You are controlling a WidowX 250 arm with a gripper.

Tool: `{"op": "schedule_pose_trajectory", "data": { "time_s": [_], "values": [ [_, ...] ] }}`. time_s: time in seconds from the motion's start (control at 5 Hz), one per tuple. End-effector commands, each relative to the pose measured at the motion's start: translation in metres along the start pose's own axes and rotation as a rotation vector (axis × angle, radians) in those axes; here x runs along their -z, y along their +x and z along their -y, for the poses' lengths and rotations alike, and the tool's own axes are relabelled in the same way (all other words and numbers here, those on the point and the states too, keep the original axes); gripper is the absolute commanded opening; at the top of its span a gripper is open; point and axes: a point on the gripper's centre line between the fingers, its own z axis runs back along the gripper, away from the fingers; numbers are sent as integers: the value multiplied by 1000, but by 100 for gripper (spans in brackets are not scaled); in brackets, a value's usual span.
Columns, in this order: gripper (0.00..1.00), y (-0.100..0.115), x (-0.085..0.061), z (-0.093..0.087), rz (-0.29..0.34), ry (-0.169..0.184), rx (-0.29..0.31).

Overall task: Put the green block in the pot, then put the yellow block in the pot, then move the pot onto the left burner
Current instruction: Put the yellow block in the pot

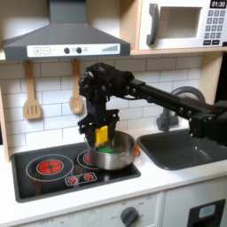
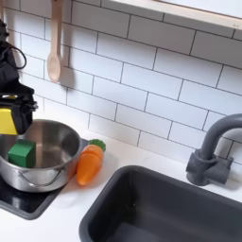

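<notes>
From my station I see the hand (image 1: pixel 102 131) hanging directly above the pot (image 1: pixel 118 158), its fingers pinching the yellow block (image 1: pixel 102 134) between them; in the second exterior view the hand (image 2: pixel 9 118) sits at the left edge with the yellow block (image 2: pixel 8 120) clamped and held over the pot's rim (image 2: pixel 57 128). The green block (image 2: pixel 22 152) lies inside the pot, on the bottom toward the second exterior view's left; in the first exterior view it shows as a green patch (image 1: pixel 107 151) inside the steel wall. The pot stands on the black cooktop (image 1: pixel 53 182), on the burner at the first exterior view's right; the red-ringed burner (image 1: pixel 50 165) at the first exterior view's left is bare. An orange carrot (image 2: pixel 89 163) lies on the counter (image 2: pixel 66 203) just beside the pot, between it and the dark sink (image 2: pixel 161 203). A wooden spoon (image 2: pixel 55 43) hangs on the tiled wall.
</notes>
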Motion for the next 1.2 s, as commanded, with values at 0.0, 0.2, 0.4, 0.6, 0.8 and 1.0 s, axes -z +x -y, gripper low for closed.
{"op": "schedule_pose_trajectory", "data": {
  "time_s": [0.0, 0.2, 0.4, 0.6, 0.8, 1.0],
  "values": [
    [0, 1, 17, 14, -34, 20, 34],
    [0, -1, 16, 16, -30, 25, 34],
    [100, -6, 19, 17, -45, 34, 48],
    [100, -9, 23, 17, -57, 28, 52],
    [100, -11, 25, 17, -71, 19, 55],
    [100, -10, 16, 18, -50, 20, 69]
  ]
}}
